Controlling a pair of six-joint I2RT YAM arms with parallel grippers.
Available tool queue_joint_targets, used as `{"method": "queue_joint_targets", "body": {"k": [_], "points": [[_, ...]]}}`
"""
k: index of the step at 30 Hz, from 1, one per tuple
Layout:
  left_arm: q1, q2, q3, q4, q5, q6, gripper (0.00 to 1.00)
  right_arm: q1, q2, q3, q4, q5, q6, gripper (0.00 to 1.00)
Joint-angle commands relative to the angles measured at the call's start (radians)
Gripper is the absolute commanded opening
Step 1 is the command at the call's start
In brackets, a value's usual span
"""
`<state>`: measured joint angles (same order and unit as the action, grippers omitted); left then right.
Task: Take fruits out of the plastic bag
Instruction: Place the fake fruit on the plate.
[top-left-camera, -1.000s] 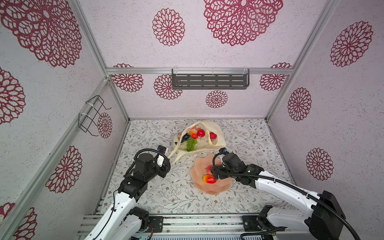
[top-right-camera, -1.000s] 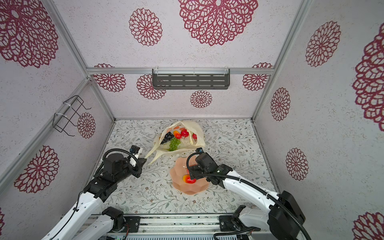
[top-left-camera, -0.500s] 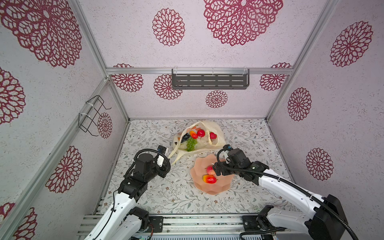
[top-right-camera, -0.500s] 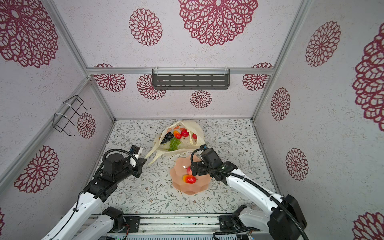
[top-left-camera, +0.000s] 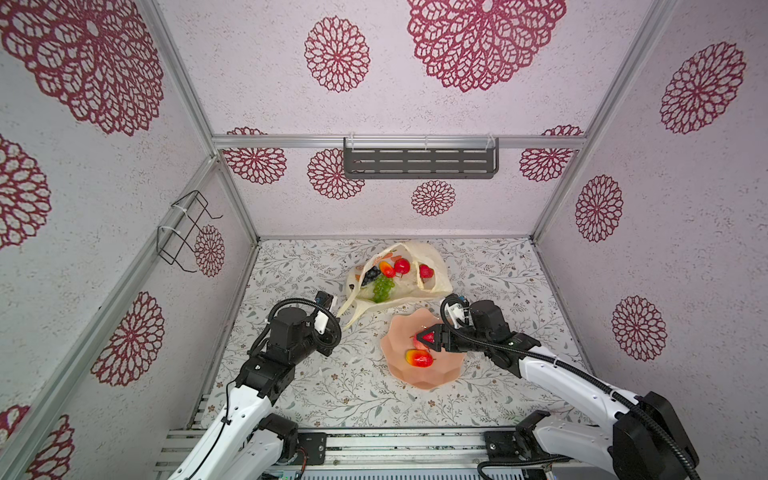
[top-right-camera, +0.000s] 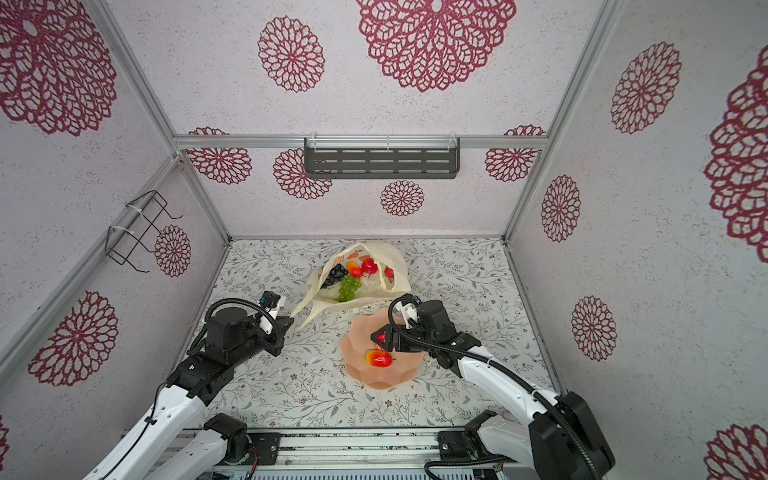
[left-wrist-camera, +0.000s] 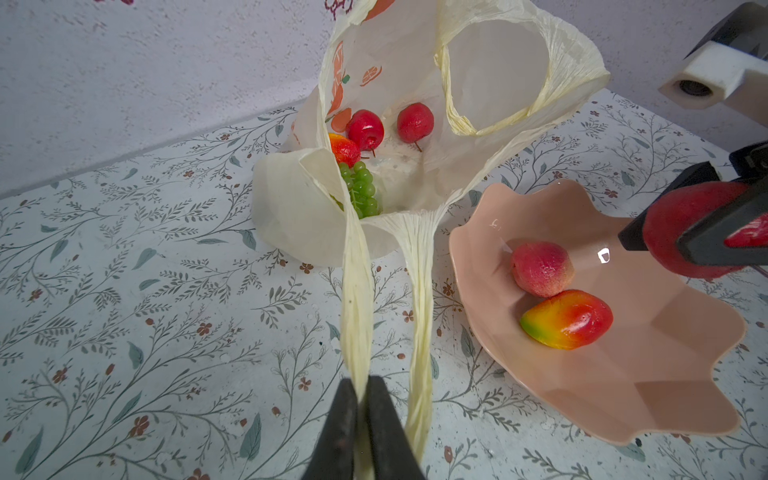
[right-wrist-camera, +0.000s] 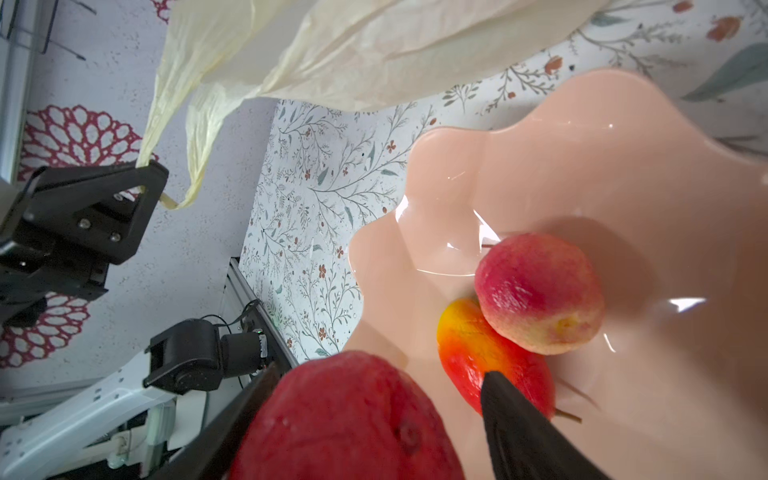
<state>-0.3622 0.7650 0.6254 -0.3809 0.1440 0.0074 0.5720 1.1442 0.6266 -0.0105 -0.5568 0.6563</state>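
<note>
Both arms reach inward: left gripper (left-wrist-camera: 361, 399) pinches the plastic bag (left-wrist-camera: 282, 208) by its handle (left-wrist-camera: 355, 291); right gripper (right-wrist-camera: 374, 374) clamps a red fruit (left-wrist-camera: 669, 216), partly hidden by its fingers.

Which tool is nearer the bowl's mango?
Right. The right tool, gripping a red fruit, hangs over the bowl near the mango; the left tool pinches the bag handle, farther off.

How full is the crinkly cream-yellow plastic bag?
Partly full: the plastic bag holds two red fruits, a red-yellow mango shape, green grapes and dark purple grapes.
</note>
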Motion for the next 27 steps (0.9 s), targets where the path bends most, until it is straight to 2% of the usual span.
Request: {"method": "queue_joint_targets", "body": {"k": [1,5,9,14,15,20,23,25,27], "points": [[-0.008,-0.006,0.028,-0.004,0.000,0.004,0.11,-0.001,-0.009,0.020,0.034,-0.073,-0.003,0.93],[-0.009,0.002,0.028,-0.002,0.015,0.001,0.11,0.000,-0.003,0.017,0.071,-0.080,0.011,0.99],[-0.010,0.012,0.033,-0.005,0.025,0.000,0.15,-0.001,0.027,0.046,-0.011,-0.009,-0.024,0.99],[-0.009,0.007,0.037,-0.007,0.040,-0.004,0.20,0.000,0.061,0.061,-0.007,-0.013,-0.020,0.99],[-0.011,0.005,0.037,-0.007,0.048,-0.007,0.23,0.000,0.063,0.062,-0.004,-0.011,-0.017,0.99],[-0.037,0.000,0.065,0.011,0.151,-0.053,0.63,0.000,0.055,0.074,0.003,0.003,-0.008,0.99],[-0.086,-0.014,0.099,-0.001,0.158,-0.075,0.76,0.000,0.039,0.072,-0.001,0.022,-0.009,0.99],[-0.128,-0.033,0.119,-0.015,0.123,-0.087,0.81,0.000,0.027,0.065,0.005,0.030,-0.006,0.99],[-0.174,-0.057,0.134,-0.017,0.074,-0.109,0.83,0.000,0.008,0.055,0.025,0.033,0.010,0.99]]}}
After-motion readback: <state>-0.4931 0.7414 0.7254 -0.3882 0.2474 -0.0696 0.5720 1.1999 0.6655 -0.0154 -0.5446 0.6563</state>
